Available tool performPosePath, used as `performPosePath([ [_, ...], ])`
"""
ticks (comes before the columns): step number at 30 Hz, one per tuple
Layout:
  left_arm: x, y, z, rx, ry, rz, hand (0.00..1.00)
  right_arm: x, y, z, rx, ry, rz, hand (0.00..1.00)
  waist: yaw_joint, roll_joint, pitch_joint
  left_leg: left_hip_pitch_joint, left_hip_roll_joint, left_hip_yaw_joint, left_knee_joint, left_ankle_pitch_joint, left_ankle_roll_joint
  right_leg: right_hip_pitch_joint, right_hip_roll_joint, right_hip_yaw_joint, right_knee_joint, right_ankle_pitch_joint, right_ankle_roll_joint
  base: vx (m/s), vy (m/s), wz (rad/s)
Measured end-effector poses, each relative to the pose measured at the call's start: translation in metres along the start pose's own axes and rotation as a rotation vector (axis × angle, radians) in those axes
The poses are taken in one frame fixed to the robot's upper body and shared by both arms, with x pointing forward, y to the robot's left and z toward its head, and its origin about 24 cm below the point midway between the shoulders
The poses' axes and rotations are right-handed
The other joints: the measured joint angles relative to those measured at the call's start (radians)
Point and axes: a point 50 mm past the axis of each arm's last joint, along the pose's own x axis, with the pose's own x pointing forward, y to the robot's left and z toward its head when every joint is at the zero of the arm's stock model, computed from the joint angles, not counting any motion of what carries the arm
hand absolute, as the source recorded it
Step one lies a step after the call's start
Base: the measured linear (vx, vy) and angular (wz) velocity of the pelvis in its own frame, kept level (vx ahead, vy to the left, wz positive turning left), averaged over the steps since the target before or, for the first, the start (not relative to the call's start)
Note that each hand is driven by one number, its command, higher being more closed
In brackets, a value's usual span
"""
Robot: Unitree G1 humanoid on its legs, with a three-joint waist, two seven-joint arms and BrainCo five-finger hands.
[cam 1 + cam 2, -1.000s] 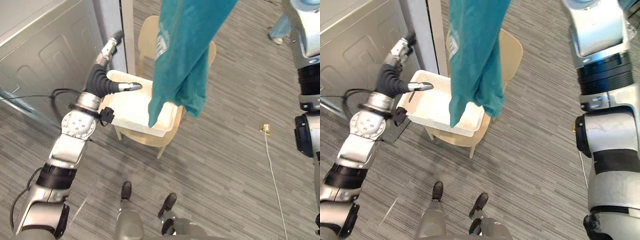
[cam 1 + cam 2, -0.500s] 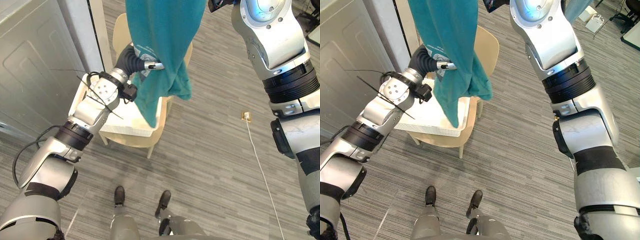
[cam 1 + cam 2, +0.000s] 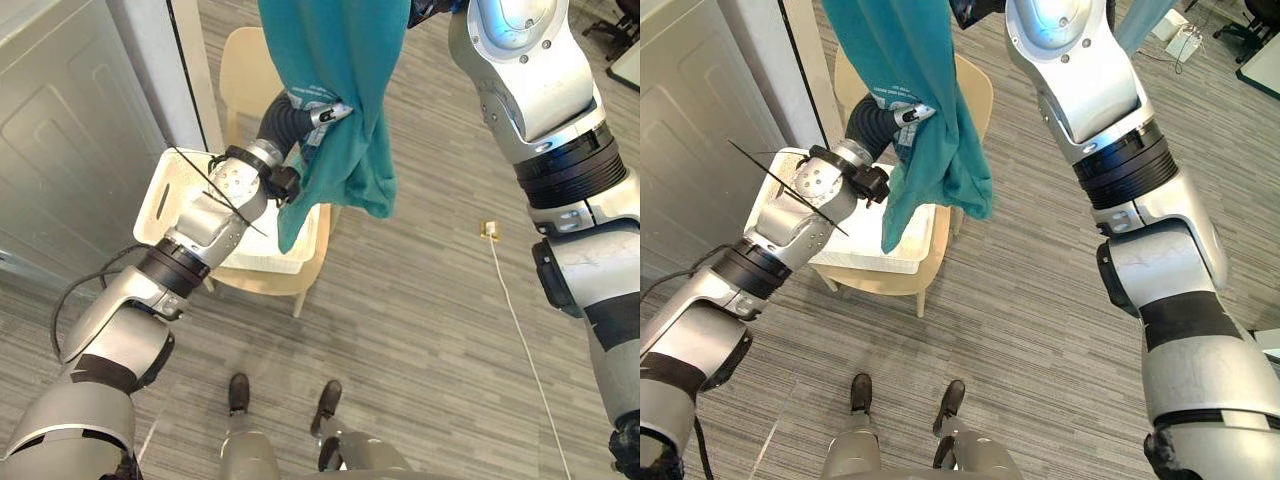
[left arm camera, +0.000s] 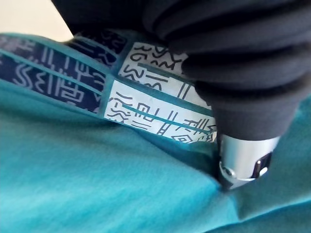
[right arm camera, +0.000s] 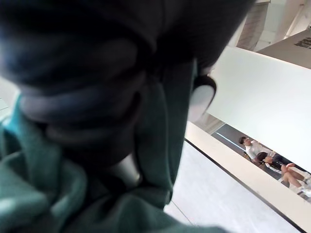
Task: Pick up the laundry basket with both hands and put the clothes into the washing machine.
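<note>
Your right hand (image 5: pixel 82 92) is high up, and it closes around the bunched top of the teal shirt (image 3: pixel 340 60), which hangs down from it. Your left hand (image 3: pixel 318 110) lies against the printed patch of the shirt; whether it grips the cloth, you cannot tell. The lower end of the shirt hangs over the white laundry basket (image 3: pixel 160 195), which sits on a pale wooden chair (image 3: pixel 245 65).

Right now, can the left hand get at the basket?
Probably yes. The left hand is against the hanging shirt, and the basket rim on its left, below the hand, is bare. The shirt hangs over only its other side.
</note>
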Motion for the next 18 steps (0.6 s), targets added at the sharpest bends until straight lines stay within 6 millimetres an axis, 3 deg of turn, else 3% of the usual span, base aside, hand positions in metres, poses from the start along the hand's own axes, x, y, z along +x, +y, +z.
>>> performPosePath([
  [8,0.002,0.007,0.007,0.022,-0.064,0.103,1.0,0.0,-0.001,0.001,0.001,-0.005,-0.001,1.0,-0.018,0.0,0.0,0.005,0.0,0.01,0.0,0.0,0.0,0.0,0.0,0.007,0.0,0.001,-0.001,-0.01,0.071,-0.03],
  [9,0.001,0.011,0.008,0.016,-0.079,0.131,1.0,-0.002,-0.001,0.002,0.005,-0.011,-0.003,0.0,-0.022,-0.001,-0.001,0.006,0.0,0.011,0.0,0.0,0.0,0.0,0.0,0.008,0.0,0.001,-0.001,-0.01,0.086,-0.04],
  [15,-0.009,0.028,0.008,0.011,-0.12,0.285,1.0,-0.016,-0.012,-0.008,-0.015,0.023,-0.017,0.0,-0.024,-0.004,-0.003,0.017,0.0,0.029,0.0,0.0,0.0,0.002,0.0,0.027,0.0,0.001,-0.001,0.0,0.073,-0.08],
  [18,-0.016,0.043,0.014,0.012,-0.154,0.368,1.0,-0.029,-0.035,-0.018,-0.071,0.071,-0.056,0.0,-0.026,-0.003,-0.003,0.021,0.0,0.032,0.0,0.0,0.0,0.003,-0.001,0.03,0.0,0.001,-0.002,-0.01,0.063,-0.04],
])
